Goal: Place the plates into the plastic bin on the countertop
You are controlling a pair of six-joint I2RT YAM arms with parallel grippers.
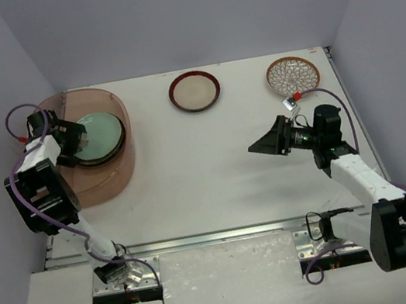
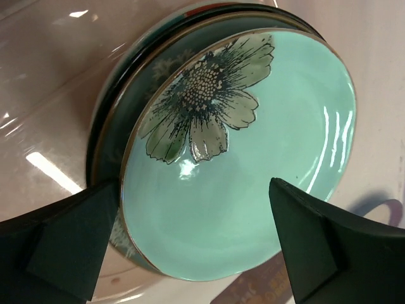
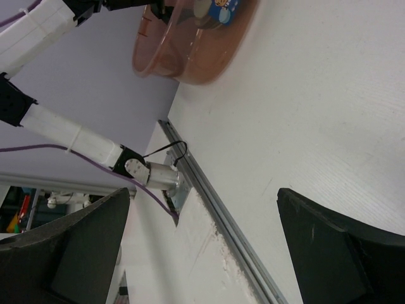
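Glossy glazed mint plate (image 2: 253, 190); translucent smooth plastic bin (image 1: 111, 185); matt white countertop (image 1: 215, 173); metal rail (image 1: 225, 234).

white arm links (image 1: 360, 175), black joints (image 1: 402, 231), purple cables (image 1: 321, 88)

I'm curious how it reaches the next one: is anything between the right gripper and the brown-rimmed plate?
Nothing visible. Only bare countertop lies between the open right gripper and the brown-rimmed plate.
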